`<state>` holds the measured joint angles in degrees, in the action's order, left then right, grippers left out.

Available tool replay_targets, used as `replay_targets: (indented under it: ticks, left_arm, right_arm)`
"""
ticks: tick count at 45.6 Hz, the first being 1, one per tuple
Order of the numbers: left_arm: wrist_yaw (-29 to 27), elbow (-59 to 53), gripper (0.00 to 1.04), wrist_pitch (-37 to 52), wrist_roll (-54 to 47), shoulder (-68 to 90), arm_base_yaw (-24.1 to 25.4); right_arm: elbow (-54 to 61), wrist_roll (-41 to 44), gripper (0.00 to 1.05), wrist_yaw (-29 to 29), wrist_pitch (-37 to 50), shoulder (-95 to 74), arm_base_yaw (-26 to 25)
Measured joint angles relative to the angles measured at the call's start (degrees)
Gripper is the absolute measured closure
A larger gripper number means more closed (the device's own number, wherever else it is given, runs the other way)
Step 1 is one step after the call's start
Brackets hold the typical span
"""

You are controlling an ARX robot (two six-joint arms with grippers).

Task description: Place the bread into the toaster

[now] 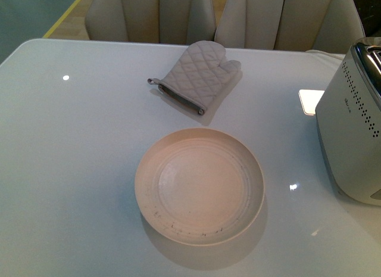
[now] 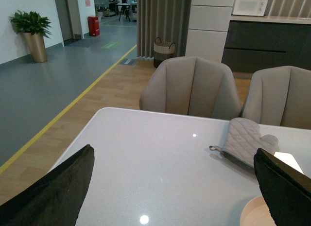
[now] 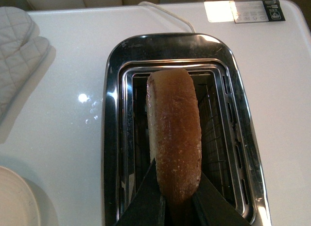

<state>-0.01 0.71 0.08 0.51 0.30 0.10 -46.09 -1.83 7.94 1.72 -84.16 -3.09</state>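
The right hand is clamped on the bread, which it holds edge-on just beyond its fingertips at the toaster slot. The left hand hangs with its fingers apart and empty over the bench.

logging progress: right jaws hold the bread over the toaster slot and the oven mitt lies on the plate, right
No: the front view shows the oven mitt on the table beyond the plate, apart from it. The bread is over the toaster slot.
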Motion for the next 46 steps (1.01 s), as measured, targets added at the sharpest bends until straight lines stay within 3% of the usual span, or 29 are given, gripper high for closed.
replay_targets:
  ticks: [9,16,27,34,37,39,46]
  left_arm:
    - [0.0,0.0,0.07,0.0,0.0,0.0,0.0]
    - [0.0,0.0,0.07,0.0,0.0,0.0,0.0]
    - [0.0,0.0,0.07,0.0,0.0,0.0,0.0]
    - [0.0,0.0,0.07,0.0,0.0,0.0,0.0]
    - [0.0,0.0,0.07,0.0,0.0,0.0,0.0]
    - [0.0,0.0,0.07,0.0,0.0,0.0,0.0]
    - [0.0,0.0,0.07,0.0,0.0,0.0,0.0]
  right_arm:
    - [-0.1,-0.4,0.99,-1.0,3.2,-6.1,0.1]
    - [2.6,-2.1,0.68,-1.4,5.0,-4.8,0.0]
    - [6.5,-3.0,0.33,-1.7,6.4,7.7,0.1]
    - [12.6,-3.2,0.09,1.6,7.1,23.6,1.4]
    - [20.6,-0.8,0.22,-6.3,20.9,30.1,2.3]
    - [24.0,0.0,0.31,-7.9,26.8,32.5,2.9]
    - [30.2,0.9,0.55,-8.0,30.1,36.2,3.0]
